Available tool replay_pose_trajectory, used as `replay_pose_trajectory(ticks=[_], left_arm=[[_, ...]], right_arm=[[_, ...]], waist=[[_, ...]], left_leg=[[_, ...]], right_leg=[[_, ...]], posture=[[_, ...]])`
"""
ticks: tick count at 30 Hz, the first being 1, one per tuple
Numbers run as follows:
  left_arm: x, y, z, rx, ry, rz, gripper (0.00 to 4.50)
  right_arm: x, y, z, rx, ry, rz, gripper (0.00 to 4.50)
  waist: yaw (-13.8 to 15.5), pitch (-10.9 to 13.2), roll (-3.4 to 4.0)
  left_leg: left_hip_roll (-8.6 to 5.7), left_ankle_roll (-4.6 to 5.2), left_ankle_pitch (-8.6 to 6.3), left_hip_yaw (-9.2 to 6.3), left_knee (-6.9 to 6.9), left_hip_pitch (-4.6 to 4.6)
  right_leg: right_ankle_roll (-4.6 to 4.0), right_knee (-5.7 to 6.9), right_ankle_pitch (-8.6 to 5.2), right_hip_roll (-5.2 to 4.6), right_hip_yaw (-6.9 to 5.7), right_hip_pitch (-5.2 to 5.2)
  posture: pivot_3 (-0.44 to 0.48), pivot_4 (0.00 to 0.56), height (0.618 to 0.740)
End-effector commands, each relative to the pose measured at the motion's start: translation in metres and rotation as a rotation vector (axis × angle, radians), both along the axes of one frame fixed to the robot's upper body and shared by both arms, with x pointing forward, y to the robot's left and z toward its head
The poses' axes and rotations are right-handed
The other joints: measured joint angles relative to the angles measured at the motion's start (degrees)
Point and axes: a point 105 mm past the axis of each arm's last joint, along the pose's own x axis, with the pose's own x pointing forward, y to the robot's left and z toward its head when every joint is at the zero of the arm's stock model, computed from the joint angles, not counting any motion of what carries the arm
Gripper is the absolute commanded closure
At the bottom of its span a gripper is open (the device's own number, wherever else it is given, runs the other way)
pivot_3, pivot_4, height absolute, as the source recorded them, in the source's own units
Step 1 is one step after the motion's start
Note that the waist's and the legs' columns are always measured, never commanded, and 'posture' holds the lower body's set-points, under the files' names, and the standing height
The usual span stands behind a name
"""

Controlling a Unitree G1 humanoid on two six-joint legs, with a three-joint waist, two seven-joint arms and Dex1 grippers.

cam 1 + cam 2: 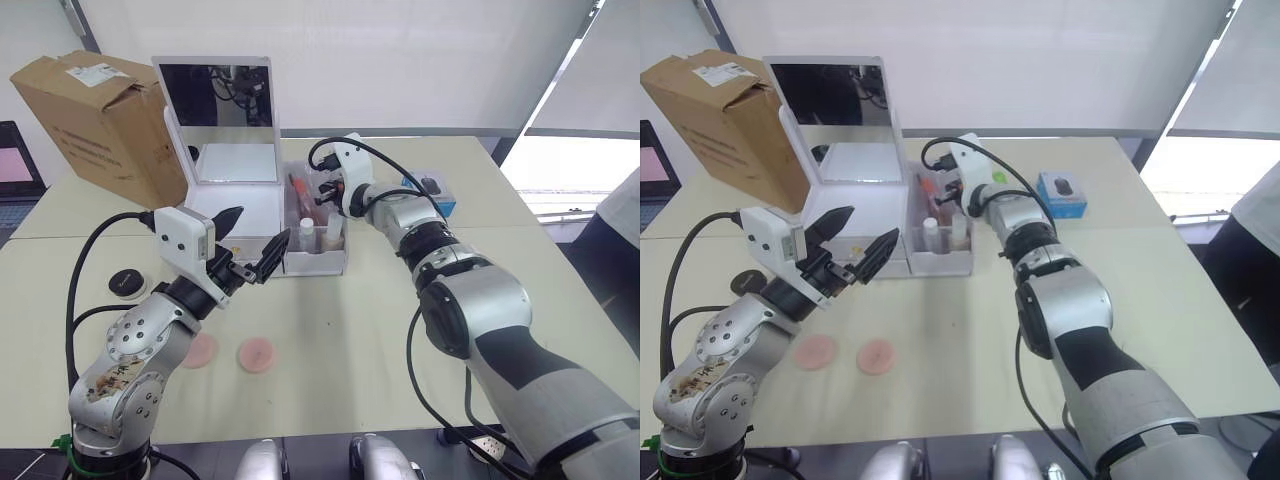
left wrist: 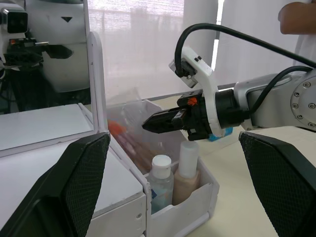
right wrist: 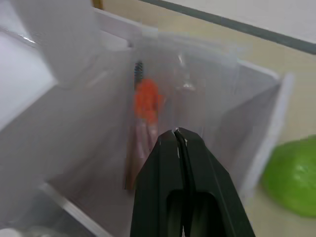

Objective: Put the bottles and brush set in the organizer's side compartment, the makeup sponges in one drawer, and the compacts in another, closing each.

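The brush set stands in the side compartment of the organizer, its clear pouch upright and leaning toward the drawer wall, the orange-pink handles running roughly top to bottom, so its long axis is close to vertical; the right gripper is just above it, over the back part of the compartment, with its two black fingers pressed together at the tips; the right wrist view looks down past them at the pouch, which lies straight ahead and just beyond the tips, and I cannot tell whether a fold of plastic is pinched between them or the pouch stands free; the two bottles stand side by side in the front part of the same compartment, white caps up, the clear one nearer the drawers and the beige one beside it; the right arm is plainly the nearer to all three; judged from this, the compartment's share of the task looks done or nearly so, and the drawers come next; the left gripper hovers in front of the drawer face with its fingers spread wide and nothing between them; two pink makeup sponges lie flat on the table near the left arm, a little apart; one compact lies further out to the robot's left; a second I cannot pick out; a cardboard box stands to the left of the organizer's mirror lid.
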Motion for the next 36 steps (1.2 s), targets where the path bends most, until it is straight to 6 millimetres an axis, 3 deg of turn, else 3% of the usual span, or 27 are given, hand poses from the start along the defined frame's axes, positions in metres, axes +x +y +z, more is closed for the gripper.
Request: replay_pose_trajectory(ticks=[1, 9, 14, 20, 24, 26, 28, 30, 33, 36], left_arm=[[-0.005, -0.002, 0.008, -0.009, -0.034, -0.011, 0.00], [-0.005, -0.003, 0.007, -0.015, -0.029, -0.018, 0.00], [-0.005, -0.002, 0.006, -0.019, -0.029, -0.017, 0.00], [-0.004, 0.008, 0.008, -0.022, -0.023, -0.049, 0.00], [-0.008, 0.052, 0.001, 0.050, 0.043, -0.076, 0.00], [-0.010, 0.074, -0.004, 0.085, 0.084, -0.052, 0.00], [-0.017, 0.103, -0.016, 0.120, 0.161, -0.019, 0.00], [-0.027, 0.132, -0.028, 0.161, 0.240, 0.024, 0.00], [-0.038, 0.180, -0.037, 0.169, 0.315, 0.143, 0.00], [-0.049, 0.219, -0.047, 0.179, 0.362, 0.242, 0.00]], right_arm=[[-0.002, 0.010, 0.006, -0.011, 0.007, 0.011, 4.46], [-0.006, 0.031, 0.037, 0.104, -0.016, 0.082, 4.46], [-0.006, 0.028, 0.062, 0.175, -0.063, 0.110, 4.46], [-0.015, 0.011, 0.123, 0.328, -0.174, 0.267, 4.46], [-0.035, -0.030, 0.135, 0.365, -0.215, 0.428, 4.46], [-0.053, -0.049, 0.132, 0.370, -0.227, 0.469, 4.46], [-0.082, -0.085, 0.118, 0.330, -0.280, 0.458, 4.30], [-0.115, -0.115, 0.100, 0.295, -0.273, 0.441, 3.88], [-0.160, -0.163, 0.077, 0.288, -0.276, 0.383, 2.86], [-0.190, -0.193, 0.053, 0.227, -0.232, 0.289, 1.85]], waist=[[-0.15, 0.00, 0.00], [-0.27, 0.06, 0.01], [-0.27, 0.09, 0.04], [-0.06, 0.40, -0.08], [-0.13, 0.49, 0.01], [0.19, 0.45, -0.16], [0.50, 0.45, -0.16], [0.83, 0.50, -0.11], [0.99, 0.62, 0.04], [1.13, 0.63, 0.05]], left_leg=[[-0.01, 0.00, 0.00, 0.00, 0.00, -0.01], [0.00, 0.00, 0.00, -0.07, 0.00, -0.03], [0.01, 0.00, 0.00, -0.08, 0.00, -0.02], [-0.02, 0.00, 0.00, -0.08, 0.00, -0.07], [0.04, 0.00, 0.00, -0.10, 0.00, -0.02], [0.09, 0.01, 0.00, -0.13, -0.05, 0.01], [0.12, 0.00, 0.00, -0.09, -0.07, 0.02], [0.20, -0.01, 0.00, 0.05, -0.08, -0.09], [0.22, -0.02, -0.02, 0.34, -0.28, -0.07], [0.06, -0.05, -0.03, 0.91, -0.76, 0.01]], right_leg=[[0.01, 0.01, 0.00, 0.00, 0.01, -0.02], [0.04, 0.01, 0.02, 0.04, -0.04, -0.02], [0.03, 0.01, 0.00, 0.05, -0.07, -0.01], [0.03, -0.01, 0.01, 0.02, -0.07, -0.01], [0.04, 0.01, 0.00, 0.10, -0.10, -0.01], [0.02, 0.01, -0.08, 0.09, -0.20, 0.02], [0.03, 0.02, -0.13, -0.01, -0.28, 0.04], [0.11, -0.02, -0.19, -0.14, -0.37, 0.00], [0.47, 0.01, -0.52, -0.75, -0.42, -0.16], [0.59, -0.04, -0.55, -1.12, -0.34, -0.62]], posture=[[0.000, 0.150, 0.740], [0.000, 0.150, 0.740], [0.000, 0.150, 0.740], [0.000, 0.150, 0.740], [0.000, 0.150, 0.740], [0.000, 0.150, 0.740], [0.000, 0.150, 0.740], [0.000, 0.150, 0.740], [0.000, 0.150, 0.740], [0.000, 0.150, 0.740]])
